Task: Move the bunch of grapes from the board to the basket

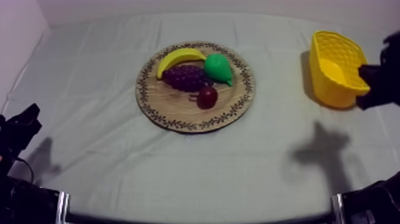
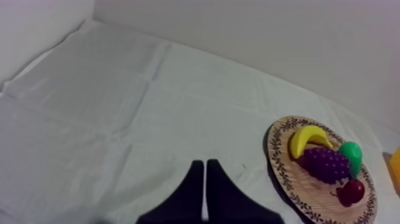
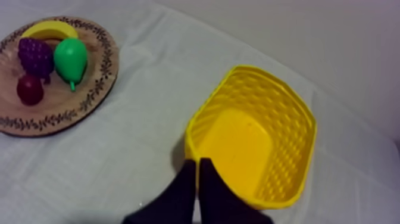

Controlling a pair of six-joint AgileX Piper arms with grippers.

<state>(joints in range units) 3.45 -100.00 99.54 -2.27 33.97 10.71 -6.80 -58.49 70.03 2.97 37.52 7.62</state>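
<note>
The purple bunch of grapes [image 1: 186,77] lies on the round wooden board [image 1: 178,113] in the middle of the table, between a banana [image 1: 178,58], a green pear [image 1: 218,68] and a small red fruit [image 1: 207,97]. The yellow basket [image 1: 321,47] stands empty at the right. My right gripper [image 1: 362,104] hangs at the basket's near right corner. In the right wrist view its fingers [image 3: 197,170] lie together, shut on nothing, just outside the basket's rim [image 3: 262,74]. My left gripper [image 1: 31,112] rests low at the left, shut [image 2: 204,173], far from the grapes [image 2: 326,164].
The grey-white cloth has bare room all round the board and between board and basket. The right arm's shadow [image 1: 324,152] falls on the cloth in front of the basket. A wall runs along the table's far edge.
</note>
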